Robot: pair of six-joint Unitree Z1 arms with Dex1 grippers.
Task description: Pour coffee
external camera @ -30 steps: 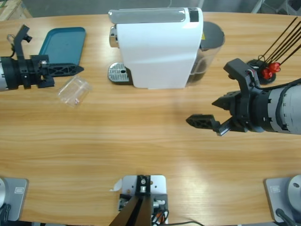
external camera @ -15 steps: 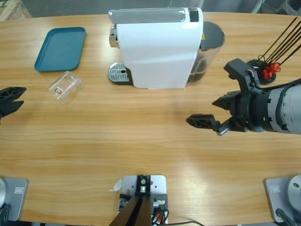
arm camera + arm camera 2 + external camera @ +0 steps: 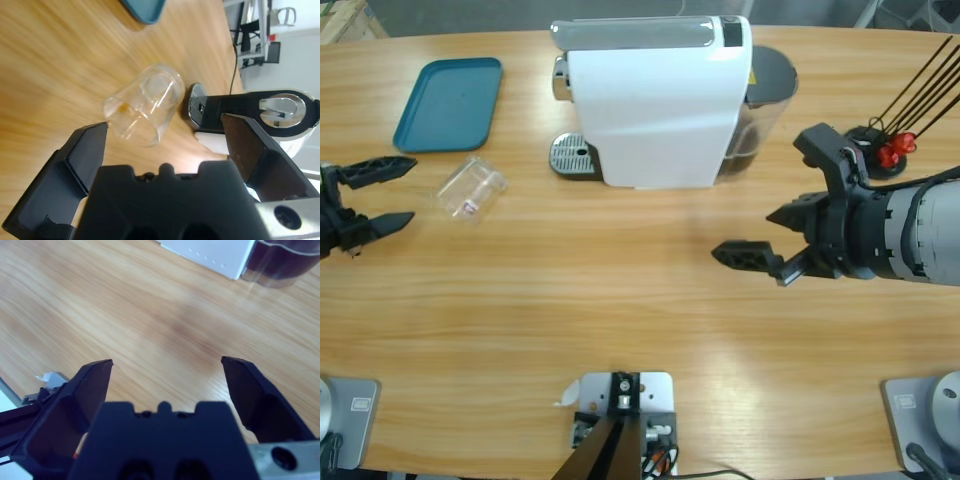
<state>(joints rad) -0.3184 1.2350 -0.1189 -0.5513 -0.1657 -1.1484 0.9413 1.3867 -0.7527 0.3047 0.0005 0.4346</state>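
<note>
At the far left edge of the high view, the left claw (image 3: 375,195) reaches in over the wooden worktop (image 3: 620,310), its two black jaws spread wide with nothing between them; most of its arm is cut off by the frame. Just right of it a small clear glass (image 3: 472,190) lies on its side on the bare wood, apart from the jaws. In the left wrist view the same glass (image 3: 145,105) shows between the jaw tips, smooth and see-through, with only a small tan-brown printed mark on its wall; it is empty. Above the glass, in the upper left, sits a teal tray (image 3: 450,103), flat with rounded corners. At the top centre stands a white, boxy coffee machine (image 3: 655,100) with a grey lid, a perforated metal drip plate (image 3: 572,155) at its left foot and a dark translucent water tank (image 3: 765,105) on its right. Right of centre the right claw (image 3: 765,235) hangs wide and holds nothing. In the upper right, red capsules (image 3: 891,152) sit on thin black wire stems that run out of frame.
</note>
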